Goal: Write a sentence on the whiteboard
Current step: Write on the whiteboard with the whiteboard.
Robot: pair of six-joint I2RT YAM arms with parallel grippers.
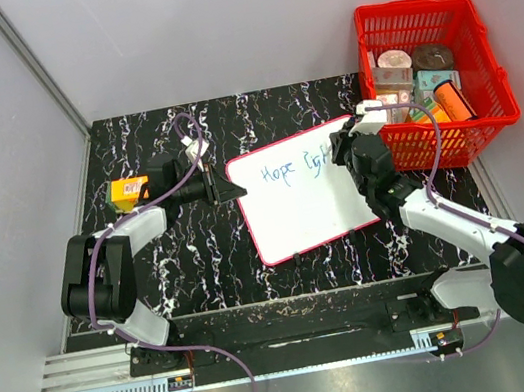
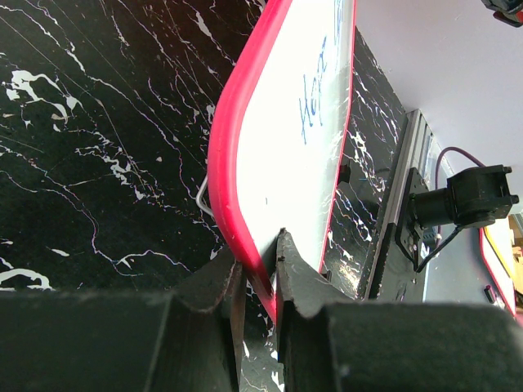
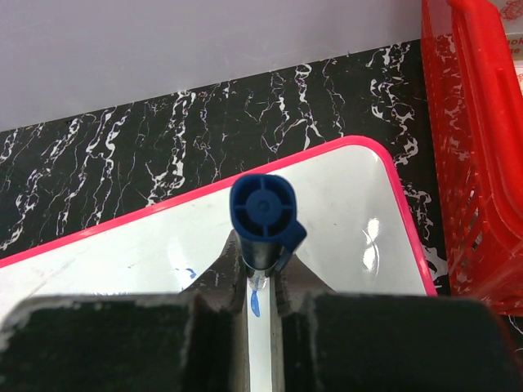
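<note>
The whiteboard (image 1: 303, 199), white with a red-pink frame, stands propped at a slant on the black marble table. Blue handwriting on it (image 1: 283, 170) reads "Hope" and the start of a second word. My left gripper (image 1: 223, 189) is shut on the board's left edge; in the left wrist view its jaws pinch the pink frame (image 2: 245, 269). My right gripper (image 1: 346, 153) is shut on a blue marker (image 3: 265, 214), held with its tip on the board (image 3: 327, 229), near fresh blue strokes. The arm hides the end of the writing in the top view.
A red basket (image 1: 431, 75) with several packaged items stands at the back right, close to the board's right edge; it also shows in the right wrist view (image 3: 474, 163). A yellow box (image 1: 127, 192) lies at the left. Grey walls enclose the table.
</note>
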